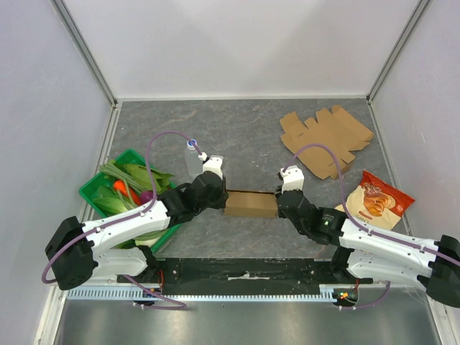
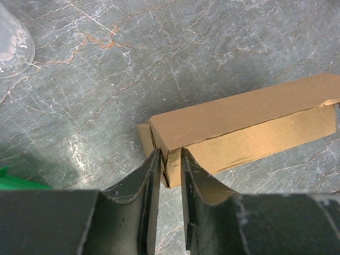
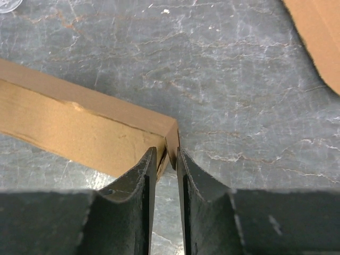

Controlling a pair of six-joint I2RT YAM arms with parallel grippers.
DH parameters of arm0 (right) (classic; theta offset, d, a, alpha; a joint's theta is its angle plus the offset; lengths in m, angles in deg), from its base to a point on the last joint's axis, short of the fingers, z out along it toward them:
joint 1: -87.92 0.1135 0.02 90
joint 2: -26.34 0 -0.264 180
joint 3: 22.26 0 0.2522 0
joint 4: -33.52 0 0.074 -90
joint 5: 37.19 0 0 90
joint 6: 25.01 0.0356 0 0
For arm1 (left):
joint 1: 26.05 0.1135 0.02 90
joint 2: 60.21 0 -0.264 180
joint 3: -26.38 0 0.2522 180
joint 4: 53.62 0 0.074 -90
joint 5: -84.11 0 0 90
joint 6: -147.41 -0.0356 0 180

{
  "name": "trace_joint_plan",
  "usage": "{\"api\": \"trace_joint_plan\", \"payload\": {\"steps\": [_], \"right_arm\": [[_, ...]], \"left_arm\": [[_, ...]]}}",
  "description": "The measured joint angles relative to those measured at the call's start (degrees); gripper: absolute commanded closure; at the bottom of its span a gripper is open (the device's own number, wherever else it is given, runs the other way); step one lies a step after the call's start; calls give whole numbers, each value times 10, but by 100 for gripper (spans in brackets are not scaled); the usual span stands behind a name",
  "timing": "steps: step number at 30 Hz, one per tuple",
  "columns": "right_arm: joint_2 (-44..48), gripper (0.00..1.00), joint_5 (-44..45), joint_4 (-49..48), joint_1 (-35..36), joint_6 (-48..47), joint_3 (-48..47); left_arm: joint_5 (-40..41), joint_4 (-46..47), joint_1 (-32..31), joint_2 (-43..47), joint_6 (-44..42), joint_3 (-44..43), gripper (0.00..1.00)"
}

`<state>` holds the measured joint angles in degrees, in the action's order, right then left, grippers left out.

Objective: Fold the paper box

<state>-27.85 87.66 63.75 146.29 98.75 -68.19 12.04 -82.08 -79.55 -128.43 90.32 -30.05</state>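
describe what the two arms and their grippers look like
Both the left arm and right arm have white link shells with black joints and bulky black shoulders. A purple cable loops off each toward a white block at the wrist. The left gripper and right gripper have two matte black curved fingers, scuffed pale along the edges.
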Motion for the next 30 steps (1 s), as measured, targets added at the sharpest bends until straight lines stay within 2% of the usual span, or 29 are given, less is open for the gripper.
{"api": "trace_joint_plan", "payload": {"steps": [2, 3, 8, 12, 15, 23, 30], "right_arm": [[-4, 80, 13, -7, 1, -5, 0], [-6, 85, 18, -8, 1, -7, 0], [-9, 100, 34, -6, 2, -11, 0], [-9, 100, 35, -4, 3, -12, 0], [-10, 100, 32, 2, 3, -12, -4], [-21, 100, 20, 38, 3, 3, -37], [-30, 100, 10, 85, 3, 30, -66]], "left_arm": [[0, 0, 0, 0, 0, 0, 72], [0, 0, 0, 0, 0, 0, 71], [-1, 1, 0, 0, 0, 0, 62], [-4, 4, 0, -8, 0, 0, 52], [-6, 8, 0, -18, 0, 0, 51], [-16, 32, 0, -34, 1, 5, 60], [-7, 47, 1, -37, 2, 14, 82]]}}
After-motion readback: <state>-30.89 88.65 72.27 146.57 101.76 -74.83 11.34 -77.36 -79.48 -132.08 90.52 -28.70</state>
